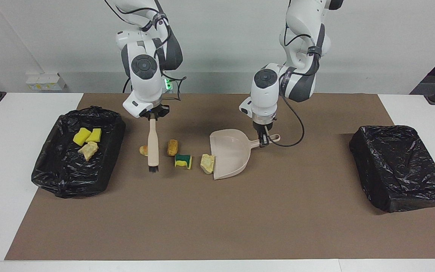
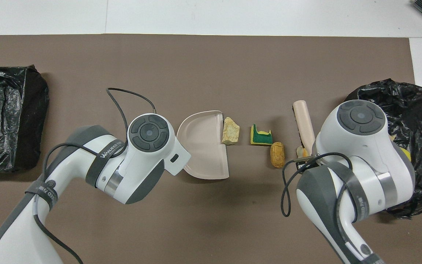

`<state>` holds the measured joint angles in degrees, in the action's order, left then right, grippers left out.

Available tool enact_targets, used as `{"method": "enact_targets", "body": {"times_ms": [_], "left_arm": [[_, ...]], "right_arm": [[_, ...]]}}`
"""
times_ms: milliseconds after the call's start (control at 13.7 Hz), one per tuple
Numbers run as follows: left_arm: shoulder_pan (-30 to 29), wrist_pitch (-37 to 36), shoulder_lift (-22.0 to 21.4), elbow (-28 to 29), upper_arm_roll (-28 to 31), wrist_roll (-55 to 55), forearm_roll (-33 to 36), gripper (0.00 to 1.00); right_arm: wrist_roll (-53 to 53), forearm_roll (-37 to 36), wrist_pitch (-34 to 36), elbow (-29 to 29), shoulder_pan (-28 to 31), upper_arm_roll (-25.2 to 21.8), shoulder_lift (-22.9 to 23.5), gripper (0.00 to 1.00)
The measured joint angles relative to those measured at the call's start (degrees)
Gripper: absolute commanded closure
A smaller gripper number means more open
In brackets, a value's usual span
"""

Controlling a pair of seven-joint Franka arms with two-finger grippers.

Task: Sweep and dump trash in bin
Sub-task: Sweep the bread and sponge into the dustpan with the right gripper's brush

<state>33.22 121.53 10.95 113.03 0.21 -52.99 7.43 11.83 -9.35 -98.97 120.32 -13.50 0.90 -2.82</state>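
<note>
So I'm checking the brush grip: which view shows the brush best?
The facing view: the brush hangs whole from the right gripper, bristles down. Overhead, the right arm covers its upper end; only the lower handle shows.

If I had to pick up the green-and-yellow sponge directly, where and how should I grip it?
Probably across the two long side faces of the green-and-yellow sponge, coming straight down. It lies flat on the mat, apart from the neighbouring scraps, so its sides look open to fingers.
</note>
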Motion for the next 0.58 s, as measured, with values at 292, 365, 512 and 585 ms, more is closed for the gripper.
{"method": "enact_targets", "body": {"times_ms": [292, 365, 512, 585], "left_arm": [[0.0, 0.1, 0.0, 0.1, 0.0, 0.0, 0.0, 1.00], [0.0, 0.1, 0.0, 0.1, 0.0, 0.0, 0.0, 1.00], [0.0, 0.1, 0.0, 0.1, 0.0, 0.0, 0.0, 1.00], [0.0, 0.1, 0.0, 0.1, 0.0, 0.0, 0.0, 1.00]], "right_arm": [[0.1, -1.9, -5.0, 9.3, 3.0, 0.0, -1.7, 1.00], [0.1, -1.9, -7.4, 11.3, 3.4, 0.0, -1.5, 1.00], [0.1, -1.3, -10.5, 13.3, 3.3, 0.3, -1.3, 1.00], [0.1, 0.6, -11.5, 13.6, 2.8, 0.5, -1.2, 1.00]]}}
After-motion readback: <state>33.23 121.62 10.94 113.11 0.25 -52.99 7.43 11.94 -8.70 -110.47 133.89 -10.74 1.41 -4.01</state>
